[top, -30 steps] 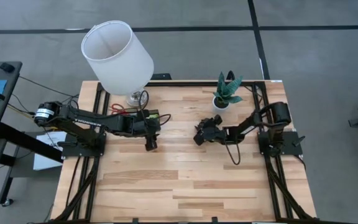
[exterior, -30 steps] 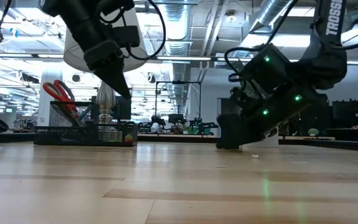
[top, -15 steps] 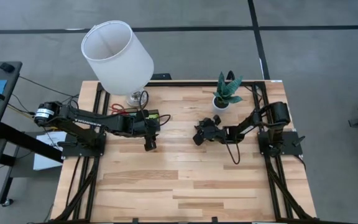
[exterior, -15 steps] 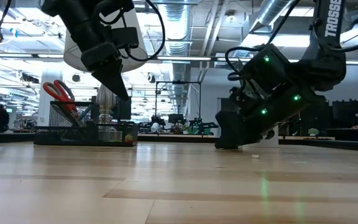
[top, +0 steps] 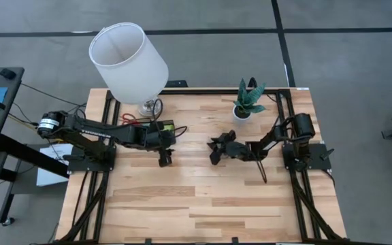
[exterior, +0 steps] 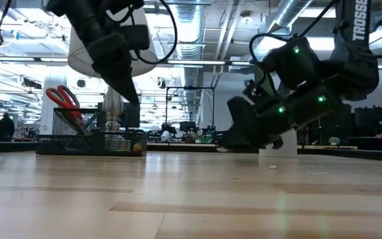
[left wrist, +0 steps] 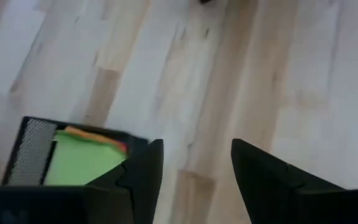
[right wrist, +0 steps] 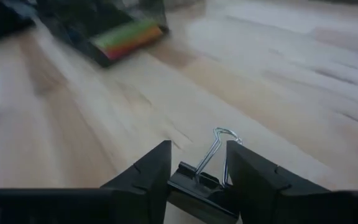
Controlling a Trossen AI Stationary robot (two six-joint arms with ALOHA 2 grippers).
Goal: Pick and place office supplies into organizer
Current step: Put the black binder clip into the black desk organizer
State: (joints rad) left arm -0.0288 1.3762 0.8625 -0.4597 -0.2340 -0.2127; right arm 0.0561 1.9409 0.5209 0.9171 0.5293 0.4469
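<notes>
The black mesh organizer (top: 148, 127) stands at the far left by the lamp, with red-handled scissors (exterior: 62, 98) upright in it and a lime-green sticky-note pad (left wrist: 82, 158) lying in it. My left gripper (left wrist: 194, 149) hangs open above the table just past the organizer's right end, touching nothing. Near the table's middle, my right gripper (right wrist: 197, 162) is low over the wood, slanting down toward the left, and is shut on a small black binder clip (right wrist: 197, 180). The organizer (right wrist: 104, 31) lies ahead of it. My right gripper pinches the binder clip's black body (right wrist: 188, 179) between its two fingers. The clip's wire handles (right wrist: 219, 149) stick out forward past the fingertips. The fingers come in at a low slant from the table's right. Whether the clip rests on the wood does not show.
A white-shaded lamp (top: 128, 61) stands over the far left corner behind the organizer. A small potted plant (top: 248, 101) is at the far right. A tiny white scrap (exterior: 271, 166) lies on the wood below my right arm. Bare wood fills the table's near half.
My right gripper has moved a little toward the table's left and near edge and risen slightly. It has tipped up a little but still slants downward. My left gripper has stayed in place.
</notes>
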